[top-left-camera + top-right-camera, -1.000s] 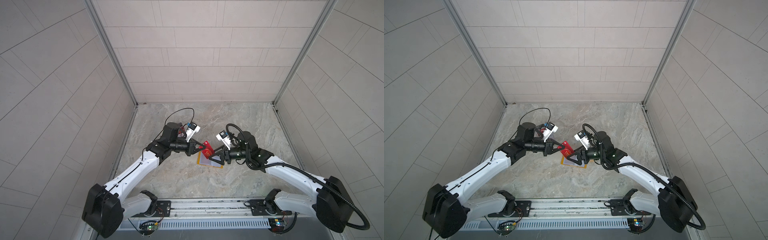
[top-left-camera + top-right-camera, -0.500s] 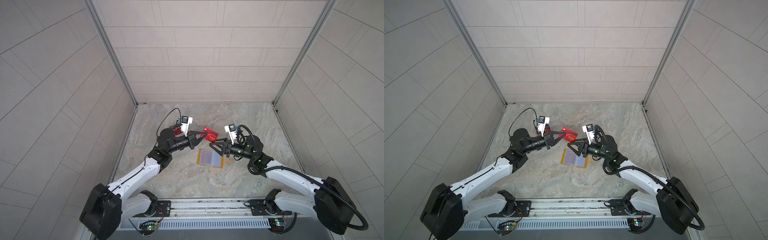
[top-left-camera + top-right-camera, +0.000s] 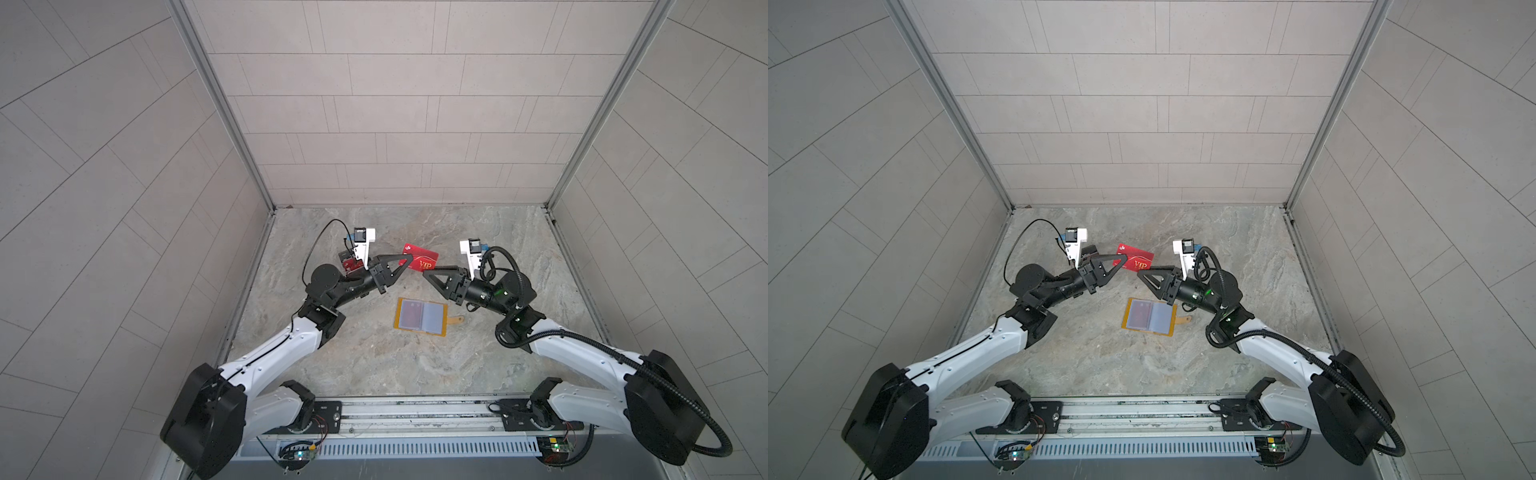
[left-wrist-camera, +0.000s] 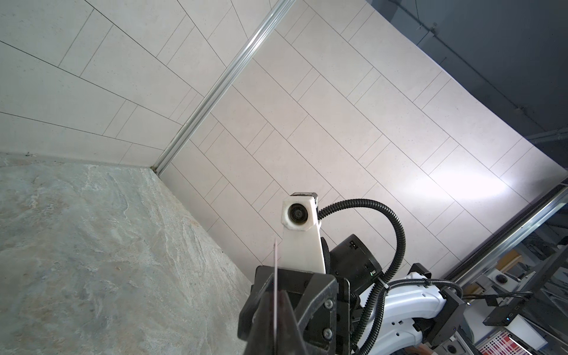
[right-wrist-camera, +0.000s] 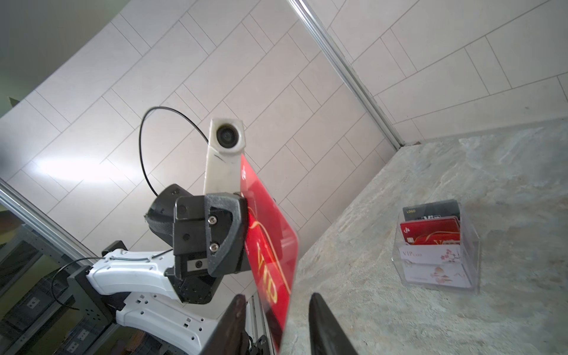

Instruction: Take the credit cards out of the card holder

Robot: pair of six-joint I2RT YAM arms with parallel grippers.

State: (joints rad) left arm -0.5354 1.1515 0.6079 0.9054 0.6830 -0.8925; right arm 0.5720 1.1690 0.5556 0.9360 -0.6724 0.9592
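The card holder lies open and flat on the marbled, stone-look table, nearest the arm bases and between the two arms. Its cover is mustard-yellow and leather-like, and its pages are pale bluish clear sleeves. A small strap tab projects from its right edge. The left sleeve contains a dark reddish sleeved card. The plastic dulls it, so its print cannot be read.

Beyond the holder, both grippers meet above the table. The left gripper is clamped on one edge of a glossy red card with gold "VIP" lettering and holds it clear of the table. In the left wrist view this card appears only edge-on, as a thin line.

The right gripper is narrowly parted. In the right wrist view its two black fingers straddle the card's free end, with a gap on each side.

Farther back, behind the left wrist, a clear acrylic box with stepped tiers stands on the table. Its stored cards are black, red and white. In both top views the left arm hides most of the box.
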